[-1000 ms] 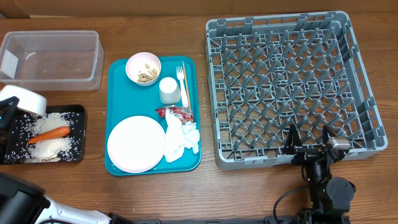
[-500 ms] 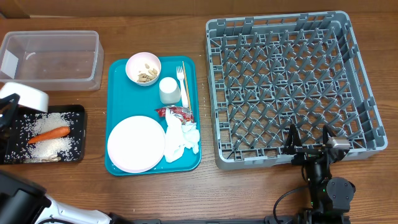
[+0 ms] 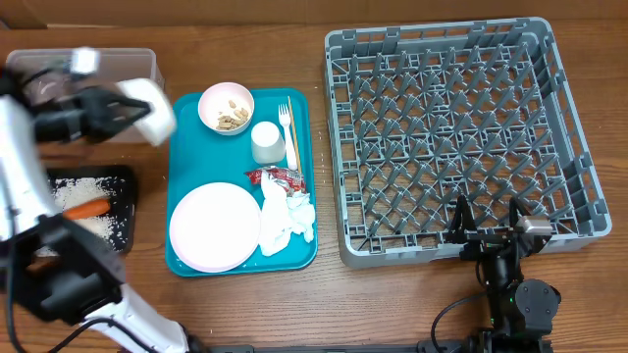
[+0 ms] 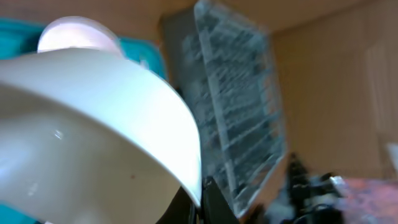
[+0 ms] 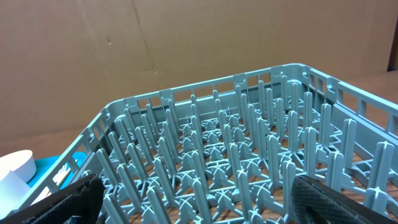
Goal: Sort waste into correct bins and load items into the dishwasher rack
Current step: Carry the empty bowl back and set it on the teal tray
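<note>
At the tabletop's left edge, a shallow black tray (image 3: 130, 211) holds white rice (image 3: 74, 191) and an orange carrot (image 3: 86, 208). Behind it, in the back-left corner, stands a clear plastic tub (image 3: 123, 59). The left gripper (image 3: 126, 111) is clenched on the rim of a white bowl (image 3: 152, 110), holding it in the air between the tub and the teal tray (image 3: 191, 157). That tray carries a bowl of beige scraps (image 3: 226, 108), a white cup (image 3: 267, 142), a fork (image 3: 284, 120), a red wrapper (image 3: 278, 176), a crumpled napkin (image 3: 285, 218) and a large plate (image 3: 214, 226). On the right sits the grey dishwasher rack (image 3: 442, 37). At its front edge the right gripper (image 3: 487, 218) hangs with its jaws spread wide, grasping nothing.
</note>
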Tool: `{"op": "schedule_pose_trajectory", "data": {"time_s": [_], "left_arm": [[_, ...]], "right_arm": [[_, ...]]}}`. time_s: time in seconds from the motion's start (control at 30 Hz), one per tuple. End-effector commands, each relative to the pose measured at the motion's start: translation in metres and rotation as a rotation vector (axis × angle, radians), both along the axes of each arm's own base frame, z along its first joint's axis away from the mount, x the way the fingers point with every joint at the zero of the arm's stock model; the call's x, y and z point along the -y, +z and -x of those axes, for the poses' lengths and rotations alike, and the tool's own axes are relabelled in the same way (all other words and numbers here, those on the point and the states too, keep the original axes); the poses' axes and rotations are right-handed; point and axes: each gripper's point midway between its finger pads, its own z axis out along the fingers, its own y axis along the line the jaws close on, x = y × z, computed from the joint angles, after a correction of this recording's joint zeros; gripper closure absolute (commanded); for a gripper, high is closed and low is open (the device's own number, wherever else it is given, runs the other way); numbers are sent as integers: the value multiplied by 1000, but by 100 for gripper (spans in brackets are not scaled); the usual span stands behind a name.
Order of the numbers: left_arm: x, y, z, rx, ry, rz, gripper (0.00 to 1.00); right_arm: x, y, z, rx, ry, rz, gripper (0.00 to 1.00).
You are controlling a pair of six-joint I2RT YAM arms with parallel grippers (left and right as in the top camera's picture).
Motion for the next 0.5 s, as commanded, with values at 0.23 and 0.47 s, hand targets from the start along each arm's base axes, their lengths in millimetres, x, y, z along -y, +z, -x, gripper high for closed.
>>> {"op": "schedule_pose_trajectory", "data": {"time_s": [0.23,0.47], "left_arm": [[26,-61,5,-418,267,-827,96],[44,-71,11,-468,336,-872,96]], "right_arm": [[2,-2,0,2,-9,4,0],[2,-2,0,2,-9,4,0]]}}
